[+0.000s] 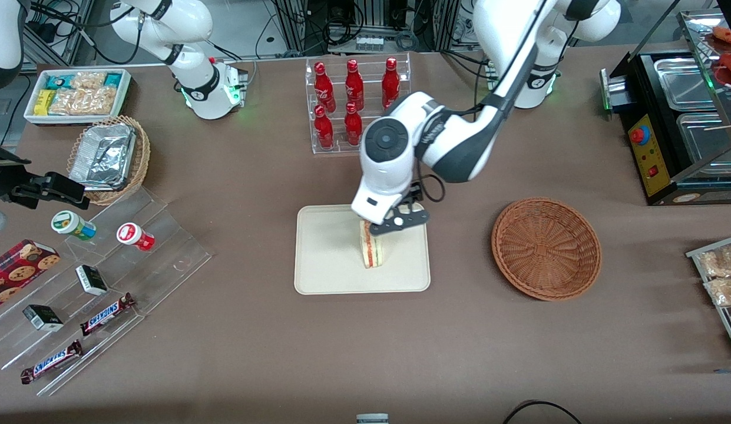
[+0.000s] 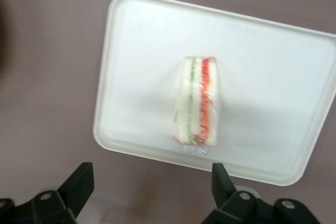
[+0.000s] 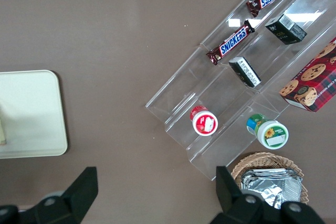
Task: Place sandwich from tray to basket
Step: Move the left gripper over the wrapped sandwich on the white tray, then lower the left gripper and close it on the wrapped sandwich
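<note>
on the off-white tray (image 1: 327,253), got a plastic-wrapped sandwich (image 2: 196,100) lying with its layered edge facing up. makes sense for grabbing: leaves a narrow strip of bread, green and red to pinch. above the tray's edge farther from the front camera, got the claw (image 2: 152,166) hanging open, fingers well apart and holding nothing. looks turned to squeeze across the layers rather than along the length, probably for the thinner grip.

would call this the approach, with the whole carry to go. next, should ease nearer to the front camera to get over the sandwich, then drop down and close gently. could squash soft bread if squeezed hard, or slip on the wrap if caught too high.

for the drop-off, see the round wicker basket (image 1: 546,248) beside the tray but apart from it, toward the working arm's end of the tabletop (image 1: 400,353). likely set there to keep the carry short. don't confuse with the other wicker basket (image 1: 143,150) holding the foil-wrapped pack (image 1: 104,158), toward the parked arm's end.
</note>
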Tool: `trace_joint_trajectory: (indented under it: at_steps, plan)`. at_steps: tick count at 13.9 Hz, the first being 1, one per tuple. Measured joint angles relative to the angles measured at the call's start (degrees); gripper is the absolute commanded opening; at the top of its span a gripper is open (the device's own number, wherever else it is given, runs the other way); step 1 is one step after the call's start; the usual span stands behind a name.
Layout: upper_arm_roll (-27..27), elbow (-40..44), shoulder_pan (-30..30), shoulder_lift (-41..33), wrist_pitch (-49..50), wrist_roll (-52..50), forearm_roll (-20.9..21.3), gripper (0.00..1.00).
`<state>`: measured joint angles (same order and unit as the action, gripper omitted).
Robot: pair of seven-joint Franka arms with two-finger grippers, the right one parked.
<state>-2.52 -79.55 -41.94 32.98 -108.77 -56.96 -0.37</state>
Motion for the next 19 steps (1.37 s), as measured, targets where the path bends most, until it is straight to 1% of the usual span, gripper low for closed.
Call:
trace_joint_trajectory:
  at_steps: [3, 5, 6, 9, 13, 14, 15, 17, 18, 19]
  plan:
    - [0.0, 0.2, -2.4, 3.1, -3.8, -4.5, 0.2, 0.99]
    - [0.1, 0.2, -3.0, 5.1, -6.4, -5.0, 0.2, 0.99]
    - [0.1, 0.2, -3.2, 5.9, -7.3, -5.0, 0.6, 0.99]
    - [0.1, 0.2, -3.6, 7.8, -9.2, -5.0, 4.4, 0.99]
    - [0.2, 0.2, -3.6, 10.6, -11.4, -5.0, 5.2, 0.98]
    - [0.2, 0.2, -3.6, 11.1, -11.6, -5.0, 5.2, 0.89]
    - [0.3, 0.2, -3.6, 11.4, -11.7, -5.0, 5.2, 0.73]
    - [0.3, 0.3, -3.7, 11.7, -11.8, -5.3, 5.2, 0.18]
    - [0.3, 0.3, -3.7, 11.7, -11.8, -5.9, 5.2, 0.0]
    - [0.4, 0.4, -3.7, 11.7, -11.8, -6.5, 5.2, 0.0]
